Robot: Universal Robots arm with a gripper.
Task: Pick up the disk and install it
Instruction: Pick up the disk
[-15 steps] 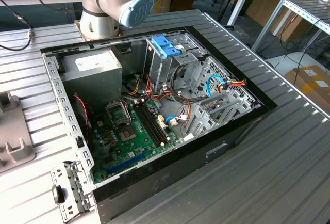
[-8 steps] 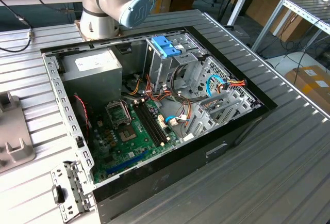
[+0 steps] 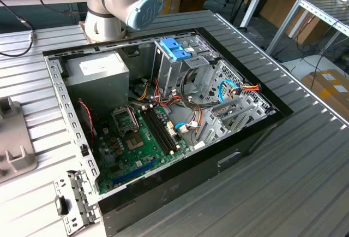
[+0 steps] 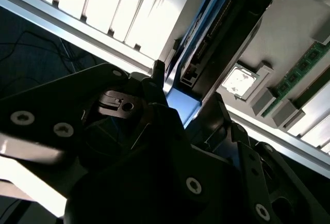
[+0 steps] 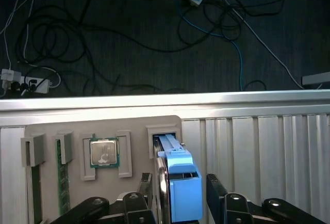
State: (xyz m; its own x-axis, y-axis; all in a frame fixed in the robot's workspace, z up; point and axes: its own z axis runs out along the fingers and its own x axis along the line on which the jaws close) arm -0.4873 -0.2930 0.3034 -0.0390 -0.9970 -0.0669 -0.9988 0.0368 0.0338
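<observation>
Surface: ribbed aluminium table (image 3: 305,171), with desks and trailing cables beyond its far edge.
Exterior view's left: a grey moulded fixture (image 3: 13,144) sat at the table edge. A loose perforated bracket (image 3: 73,204) lay by the near corner of the case.
Centre: an open computer case (image 3: 54,84) lay flat. It held a power-supply box (image 3: 95,73) and a green motherboard (image 3: 133,141). Toward the exterior view's right stood a drive cage with a blue latch (image 3: 175,48).
Arm: the grey arm (image 3: 117,2) rose from the far side of the case.
Holder: in the first wrist view, a grey holder (image 5: 136,131) carried a memory stick (image 5: 62,182) and a processor (image 5: 104,153).
Disk: the disk (image 5: 178,167) stood on edge in a slot of that holder, beside the processor, with its blue bracket facing the camera.
Gripper: the gripper (image 5: 181,182) straddled the disk. Its fingers (image 5: 216,188) were spread, one on each side, with a dark gap at the bracket and nothing clamped.
</observation>
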